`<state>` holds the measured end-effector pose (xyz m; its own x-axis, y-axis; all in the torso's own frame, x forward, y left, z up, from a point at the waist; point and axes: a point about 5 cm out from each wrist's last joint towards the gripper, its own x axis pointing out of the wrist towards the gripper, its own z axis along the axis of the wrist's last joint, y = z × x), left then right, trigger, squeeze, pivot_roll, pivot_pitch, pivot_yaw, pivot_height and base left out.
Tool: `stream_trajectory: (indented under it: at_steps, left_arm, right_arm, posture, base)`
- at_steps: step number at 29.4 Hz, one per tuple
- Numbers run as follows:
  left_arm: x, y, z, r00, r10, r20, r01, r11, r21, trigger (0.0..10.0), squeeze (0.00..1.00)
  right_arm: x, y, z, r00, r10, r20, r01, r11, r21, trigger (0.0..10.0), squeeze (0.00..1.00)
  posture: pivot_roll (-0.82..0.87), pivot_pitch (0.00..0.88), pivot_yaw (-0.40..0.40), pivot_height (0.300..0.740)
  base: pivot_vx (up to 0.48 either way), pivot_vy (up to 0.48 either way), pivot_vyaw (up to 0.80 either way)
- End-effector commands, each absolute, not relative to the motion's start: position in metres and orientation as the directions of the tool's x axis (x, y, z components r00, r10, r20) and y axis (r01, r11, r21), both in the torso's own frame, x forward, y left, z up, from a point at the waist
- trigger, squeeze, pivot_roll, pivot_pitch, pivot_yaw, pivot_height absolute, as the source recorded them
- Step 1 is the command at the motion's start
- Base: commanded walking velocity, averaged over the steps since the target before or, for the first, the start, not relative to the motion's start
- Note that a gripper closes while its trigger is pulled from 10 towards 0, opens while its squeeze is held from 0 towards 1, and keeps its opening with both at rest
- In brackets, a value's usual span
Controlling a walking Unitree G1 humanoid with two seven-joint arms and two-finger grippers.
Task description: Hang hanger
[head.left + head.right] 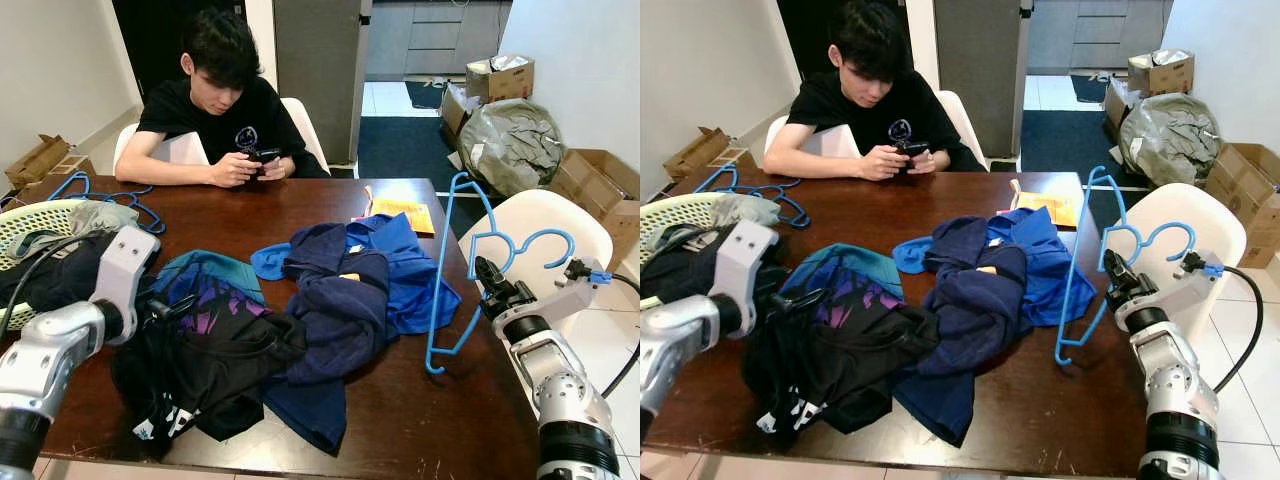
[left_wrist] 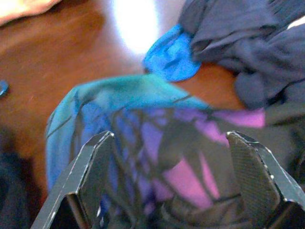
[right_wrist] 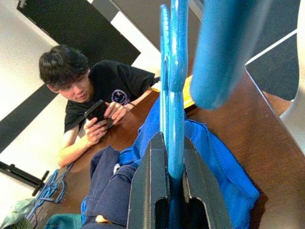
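A blue plastic hanger (image 1: 455,270) stands upright above the right side of the dark wooden table (image 1: 420,410), beside the pile of blue shirts (image 1: 350,290). My right gripper (image 1: 482,268) is shut on it near its hook end; in the right wrist view the fingers (image 3: 147,191) pinch the blue bar (image 3: 174,119). My left gripper (image 1: 175,305) is open over a teal and purple patterned garment (image 2: 157,143) on the left of the table, with the garment seen between its fingertips (image 2: 95,167).
A person (image 1: 225,100) sits at the far side using a phone. A laundry basket (image 1: 30,225) with clothes and more blue hangers (image 1: 110,200) lie at the left. A white chair (image 1: 545,225) stands at the right, with boxes (image 1: 600,190) beyond. A yellow packet (image 1: 402,213) lies on the table.
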<state>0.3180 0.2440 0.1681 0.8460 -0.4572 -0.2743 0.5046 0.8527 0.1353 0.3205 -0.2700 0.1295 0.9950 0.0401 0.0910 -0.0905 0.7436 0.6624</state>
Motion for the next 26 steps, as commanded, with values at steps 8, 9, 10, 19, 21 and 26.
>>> stream_trajectory:
  at_steps: [8,9,10,19,21,26]
  left_arm:
    - [0.312,0.224,0.145,0.581,-0.733,-0.354,0.757,0.646,-0.096,10.0,0.0]
    - [0.305,0.222,0.138,0.5,-0.773,-0.391,0.791,0.591,-0.158,10.0,0.0]
    - [0.305,0.222,0.138,0.5,-0.773,-0.391,0.791,0.591,-0.158,10.0,0.0]
    - [0.293,0.254,0.138,0.408,-0.788,-0.461,0.819,0.539,-0.198,10.0,0.0]
    - [0.291,0.268,0.141,0.415,-0.776,-0.474,0.814,0.549,-0.187,10.0,0.0]
    - [0.289,0.299,0.15,0.469,-0.719,-0.512,0.786,0.605,-0.13,10.0,0.0]
  right_arm:
    - [0.317,-0.276,0.137,0.995,0.049,0.085,-0.092,0.769,0.633,10.0,0.0]
    - [0.316,-0.276,0.137,0.995,0.049,0.083,-0.09,0.772,0.629,10.0,0.0]
    - [0.316,-0.276,0.137,0.995,0.049,0.083,-0.09,0.772,0.629,10.0,0.0]
    - [0.316,-0.277,0.138,0.996,0.053,0.074,-0.088,0.777,0.623,10.0,0.0]
    - [0.316,-0.276,0.138,0.996,0.056,0.072,-0.088,0.776,0.624,10.0,0.0]
    - [0.315,-0.277,0.139,0.996,0.058,0.07,-0.089,0.774,0.627,10.0,0.0]
  posture:
    - [-0.11,0.066,-0.004,0.74]
    - [-0.11,0.066,-0.004,0.74]
    - [-0.11,0.066,-0.004,0.74]
    - [-0.11,0.075,-0.014,0.74]
    - [-0.11,0.074,-0.011,0.74]
    - [-0.11,0.076,-0.013,0.74]
  base:
    - [0.0,0.0,0.0]
    - [0.0,0.0,0.0]
    - [0.0,0.0,0.0]
    - [0.0,0.0,0.0]
    - [0.0,0.0,0.0]
    - [0.0,0.0,0.0]
